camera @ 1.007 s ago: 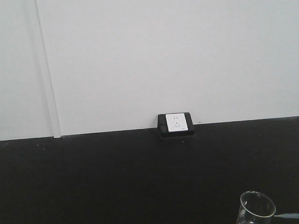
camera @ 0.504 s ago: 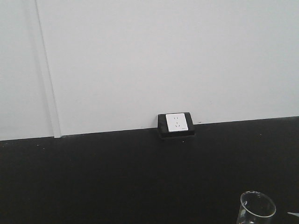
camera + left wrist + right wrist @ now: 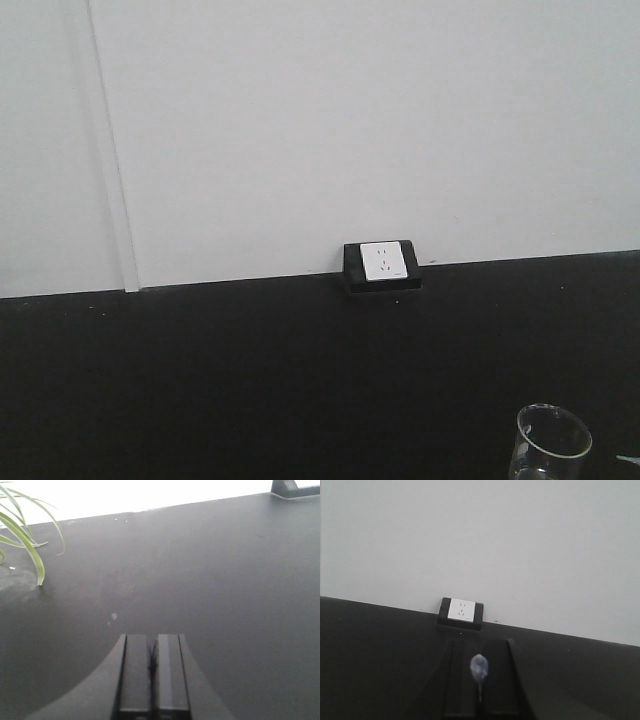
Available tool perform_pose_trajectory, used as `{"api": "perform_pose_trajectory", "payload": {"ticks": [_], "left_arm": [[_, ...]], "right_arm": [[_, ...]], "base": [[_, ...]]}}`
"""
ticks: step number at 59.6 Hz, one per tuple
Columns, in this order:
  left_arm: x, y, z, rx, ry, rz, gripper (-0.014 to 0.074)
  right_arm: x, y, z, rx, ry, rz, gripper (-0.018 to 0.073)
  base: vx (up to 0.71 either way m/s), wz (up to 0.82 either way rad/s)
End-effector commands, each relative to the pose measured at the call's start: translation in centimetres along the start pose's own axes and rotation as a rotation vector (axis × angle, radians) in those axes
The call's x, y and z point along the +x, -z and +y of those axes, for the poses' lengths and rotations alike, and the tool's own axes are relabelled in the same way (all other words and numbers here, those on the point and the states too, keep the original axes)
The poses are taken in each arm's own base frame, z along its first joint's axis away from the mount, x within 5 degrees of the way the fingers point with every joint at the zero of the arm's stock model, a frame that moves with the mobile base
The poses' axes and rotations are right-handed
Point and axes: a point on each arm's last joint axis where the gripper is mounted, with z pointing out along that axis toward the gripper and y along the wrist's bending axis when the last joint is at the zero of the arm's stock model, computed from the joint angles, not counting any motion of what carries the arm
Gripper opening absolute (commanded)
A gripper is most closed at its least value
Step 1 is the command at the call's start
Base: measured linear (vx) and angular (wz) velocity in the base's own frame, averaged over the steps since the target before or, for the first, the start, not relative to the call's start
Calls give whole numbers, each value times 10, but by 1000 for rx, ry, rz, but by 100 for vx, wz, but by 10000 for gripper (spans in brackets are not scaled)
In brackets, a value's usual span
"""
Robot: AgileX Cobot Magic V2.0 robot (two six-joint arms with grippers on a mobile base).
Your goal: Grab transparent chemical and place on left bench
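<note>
In the right wrist view my right gripper [image 3: 480, 643] is shut on the transparent chemical [image 3: 479, 669], a slim clear dropper. Its pale bulb stands up between the dark fingers [image 3: 462, 680], above a thin stem. A whitish sliver at the front view's right edge may be the dropper's tip [image 3: 628, 459]. My left gripper [image 3: 151, 636] is shut with nothing in it, low over the black worktop [image 3: 210, 570]. The left bench is out of view.
A white wall socket [image 3: 383, 262] in a black housing sits where the worktop meets the white wall; it also shows in the right wrist view [image 3: 460, 611]. A clear glass beaker [image 3: 550, 445] stands at the front view's bottom right. Green plant leaves [image 3: 22, 535] hang at the left.
The front view has shifted: the socket and beaker sit slightly further right. The pale dropper end beside the beaker has drawn back to the right edge.
</note>
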Motion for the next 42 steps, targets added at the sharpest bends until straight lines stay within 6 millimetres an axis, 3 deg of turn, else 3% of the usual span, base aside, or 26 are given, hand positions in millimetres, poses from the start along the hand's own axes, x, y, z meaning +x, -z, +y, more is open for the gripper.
{"api": "perform_pose_trajectory", "payload": {"ticks": [1, 42], "left_arm": [[-3, 1, 0, -2, 9, -81, -3], [-3, 1, 0, -2, 9, -81, -3]], "right_arm": [[-13, -1, 0, -22, -4, -63, -8], [-13, -1, 0, -22, -4, -63, -8]], "base": [[-8, 3], [-23, 13]]}}
